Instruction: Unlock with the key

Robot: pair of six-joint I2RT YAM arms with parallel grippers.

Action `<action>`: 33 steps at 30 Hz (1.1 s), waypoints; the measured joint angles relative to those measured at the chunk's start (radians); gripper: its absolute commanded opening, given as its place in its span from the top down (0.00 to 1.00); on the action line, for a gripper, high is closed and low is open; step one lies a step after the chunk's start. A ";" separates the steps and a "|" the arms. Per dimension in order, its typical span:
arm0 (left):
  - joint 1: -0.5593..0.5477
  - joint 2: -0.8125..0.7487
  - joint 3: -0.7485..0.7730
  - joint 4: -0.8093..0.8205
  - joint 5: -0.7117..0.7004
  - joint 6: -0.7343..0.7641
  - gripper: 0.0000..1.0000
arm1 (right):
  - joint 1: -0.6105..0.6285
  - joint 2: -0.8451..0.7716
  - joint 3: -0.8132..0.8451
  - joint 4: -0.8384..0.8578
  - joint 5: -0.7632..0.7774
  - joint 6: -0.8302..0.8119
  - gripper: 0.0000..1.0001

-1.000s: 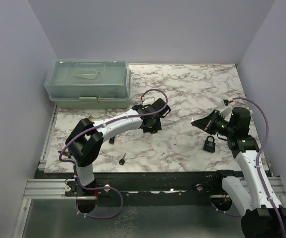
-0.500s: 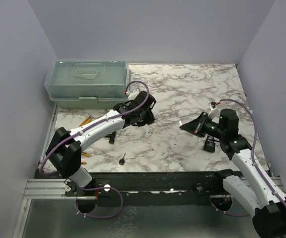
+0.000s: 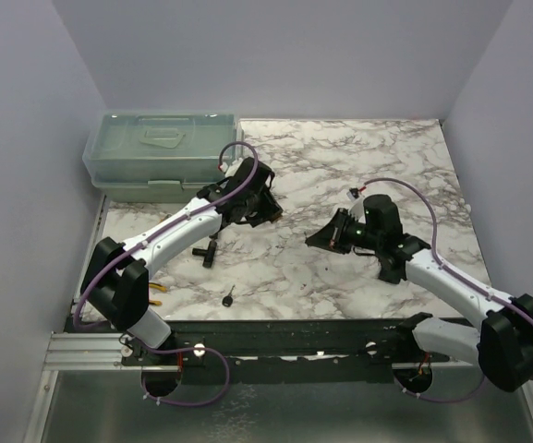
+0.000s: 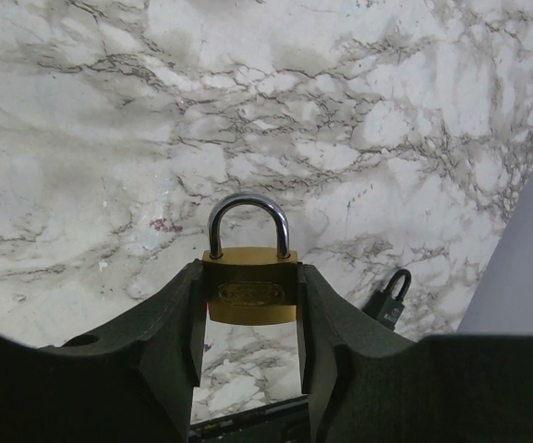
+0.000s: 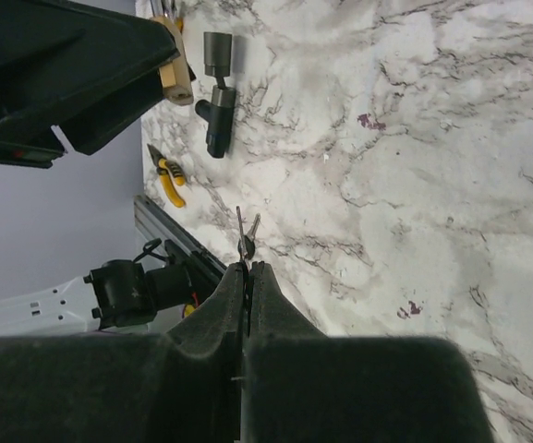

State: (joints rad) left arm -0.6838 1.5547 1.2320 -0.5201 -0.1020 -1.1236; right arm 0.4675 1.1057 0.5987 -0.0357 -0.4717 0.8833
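Note:
My left gripper [image 3: 259, 210] is shut on a brass padlock [image 4: 249, 291] with a steel shackle and holds it by its sides above the marble, left of centre. My right gripper [image 3: 314, 238] is shut near the table's middle and points left toward it. A thin metal blade [image 5: 239, 226] sticks out of its tips, seen edge-on; it looks like the key, with its head hidden between the pads. Another small black-headed key [image 3: 230, 296] lies on the marble near the front edge. It also shows just past my right fingertips [image 5: 252, 235].
A green lidded box [image 3: 163, 155] stands at the back left. A black T-shaped piece [image 3: 209, 253] and yellow-handled pliers [image 3: 158, 288] lie at the front left. A black padlock [image 4: 388, 303] lies on the marble at the right. The front rail [image 3: 275, 328] runs along the near edge.
My left gripper has carried the brass padlock left and back toward the green box. My right gripper has swung left from the right side to the middle, still shut.

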 measured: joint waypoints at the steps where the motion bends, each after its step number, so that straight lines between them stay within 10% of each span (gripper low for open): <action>1: 0.001 0.000 0.000 0.001 0.008 0.000 1.00 | 0.007 0.016 0.004 0.015 0.002 0.001 1.00; 33: 0.002 0.002 0.000 0.071 0.195 -0.051 1.00 | 0.090 0.195 0.118 0.124 0.045 0.007 1.00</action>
State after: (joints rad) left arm -0.6815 1.5570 1.2316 -0.4496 0.0929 -1.1751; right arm 0.5575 1.3003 0.7166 0.0887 -0.4271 0.8902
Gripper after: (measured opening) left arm 0.427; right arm 0.012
